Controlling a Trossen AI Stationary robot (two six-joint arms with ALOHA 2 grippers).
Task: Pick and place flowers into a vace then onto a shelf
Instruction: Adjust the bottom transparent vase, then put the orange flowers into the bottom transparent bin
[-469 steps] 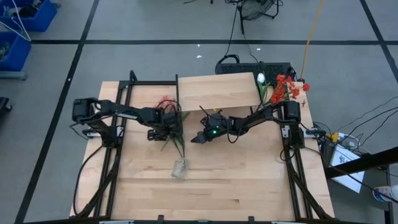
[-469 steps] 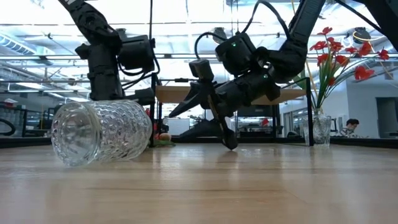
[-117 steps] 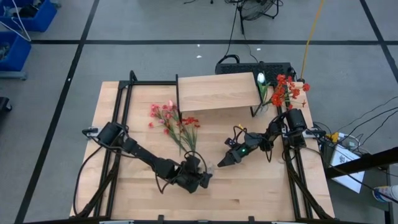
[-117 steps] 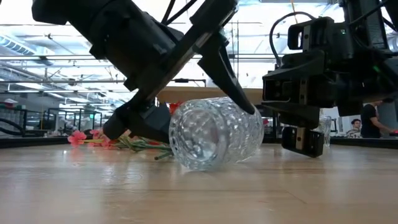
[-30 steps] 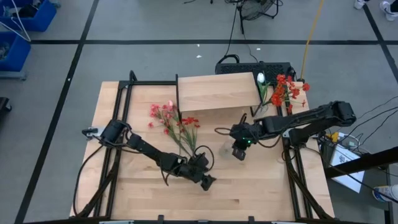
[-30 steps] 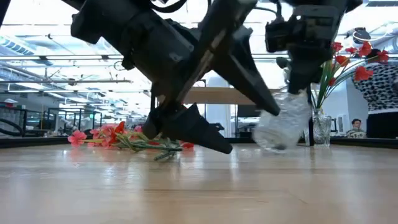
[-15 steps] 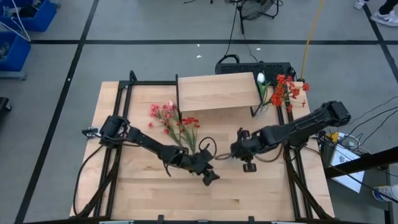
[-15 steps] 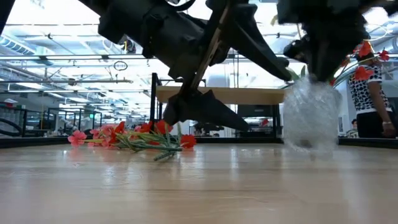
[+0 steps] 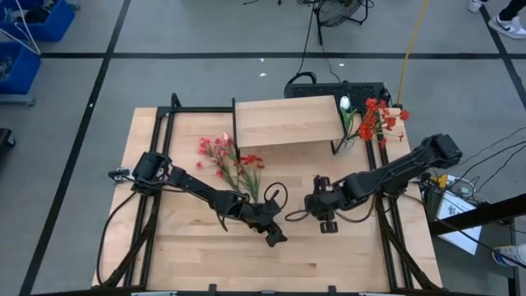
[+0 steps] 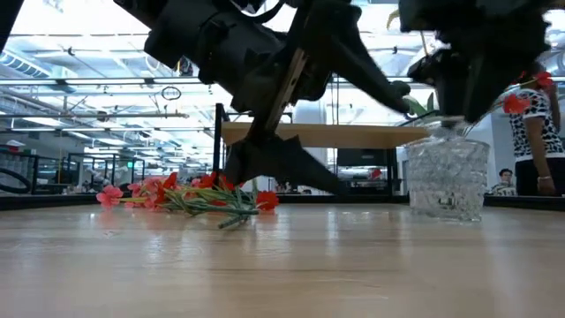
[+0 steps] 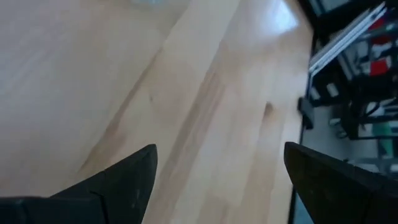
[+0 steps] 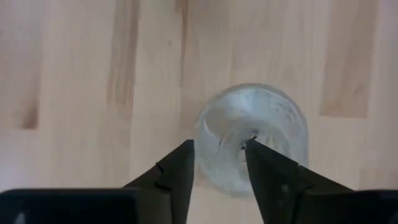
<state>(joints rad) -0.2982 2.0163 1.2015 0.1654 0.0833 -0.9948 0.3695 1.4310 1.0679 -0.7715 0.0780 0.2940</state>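
Observation:
A clear knobbly glass vase (image 10: 446,177) stands upright on its base on the table, right of centre; the right wrist view looks down into its mouth (image 12: 267,118). My right gripper (image 12: 217,146) hangs over it, pointing down, open, its fingers astride the rim. Loose flowers (image 9: 234,168) with red and pink blossoms lie flat on the table in front of the shelf (image 9: 288,122). My left gripper (image 9: 275,237) hovers open over bare wood near the table's middle, with nothing between its fingers (image 11: 149,171). My right gripper comes at the vase from above. One finger (image 12: 264,165) reaches inside the mouth and the other (image 12: 180,168) stands outside the rim wall (image 12: 204,134). A gap shows around the wall, and I cannot tell whether either finger touches the glass.
A second vase with red flowers (image 9: 376,119) and a white bud (image 9: 345,103) stands at the back right, beside the shelf. A black frame (image 9: 164,123) runs along the table's left and right sides. A person (image 10: 534,132) stands in the room beyond.
My right gripper has carried the vase to the right, turned it from tilted to upright and lowered it onto the table, where it now stands. My left gripper has turned a lot and risen slightly, staying open.

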